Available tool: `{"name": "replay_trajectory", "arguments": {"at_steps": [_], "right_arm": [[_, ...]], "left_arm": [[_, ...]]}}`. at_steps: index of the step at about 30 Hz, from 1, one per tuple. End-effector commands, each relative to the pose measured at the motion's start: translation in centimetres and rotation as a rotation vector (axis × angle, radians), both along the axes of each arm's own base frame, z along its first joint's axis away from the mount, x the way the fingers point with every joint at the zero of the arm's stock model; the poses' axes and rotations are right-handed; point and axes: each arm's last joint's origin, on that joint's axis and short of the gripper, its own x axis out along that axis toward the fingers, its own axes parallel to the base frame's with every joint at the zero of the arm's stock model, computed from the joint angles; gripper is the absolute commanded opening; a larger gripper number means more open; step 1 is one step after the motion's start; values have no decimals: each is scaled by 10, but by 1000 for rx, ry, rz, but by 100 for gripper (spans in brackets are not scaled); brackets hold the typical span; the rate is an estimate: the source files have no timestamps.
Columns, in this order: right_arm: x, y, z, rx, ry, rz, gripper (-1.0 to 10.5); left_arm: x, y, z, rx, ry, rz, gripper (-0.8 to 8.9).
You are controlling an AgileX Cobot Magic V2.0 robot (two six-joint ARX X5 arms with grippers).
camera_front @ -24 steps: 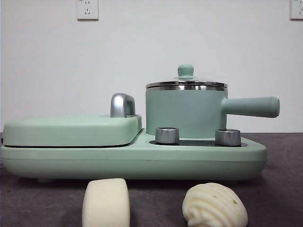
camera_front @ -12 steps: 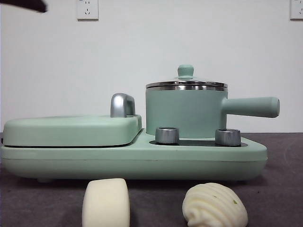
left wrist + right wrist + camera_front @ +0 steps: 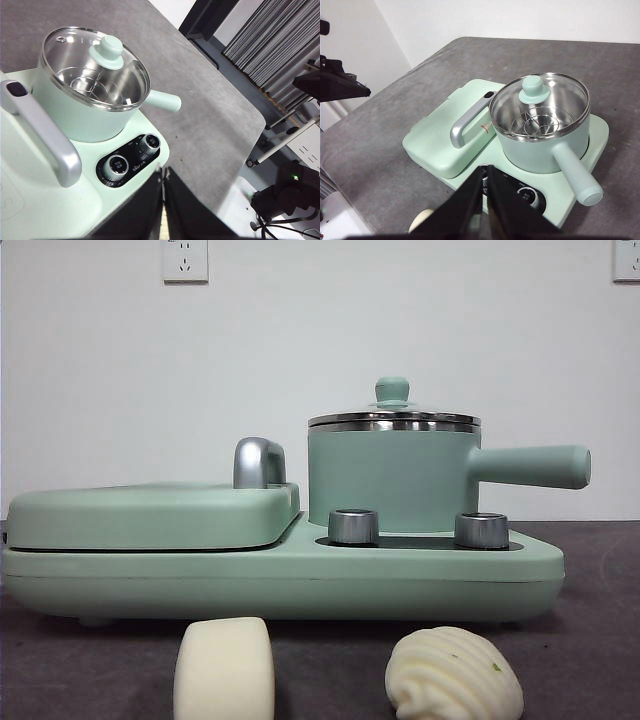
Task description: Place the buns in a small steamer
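Frontally, both buns (image 3: 224, 668) before the lidded steamer (image 3: 392, 478); both pincers closed, empty.

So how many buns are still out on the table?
2. The smooth bun lies in front of the closed grill plate; the ridged bun lies in front of the steamer, whose lid is on. Neither is inside yet.

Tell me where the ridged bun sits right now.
In the front view, the ridged bun lies on the table nearest the camera, right of the smooth bun, in front of the appliance base, below the steamer.
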Motion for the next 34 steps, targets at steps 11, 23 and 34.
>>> {"name": "replay_trajectory", "arguments": {"at_steps": [11,23,34], "right_arm": [[-1,0,4,-2,-18,4,468],[-1,0,4,6,-10,2,468],[-1,0,4,16,0,-3,468]], "left_arm": [[1,-1,5,19,-61,-22,474],[17,-8,18,3,1,-5,469],[84,-49,52,150,170,-72,469]]}}
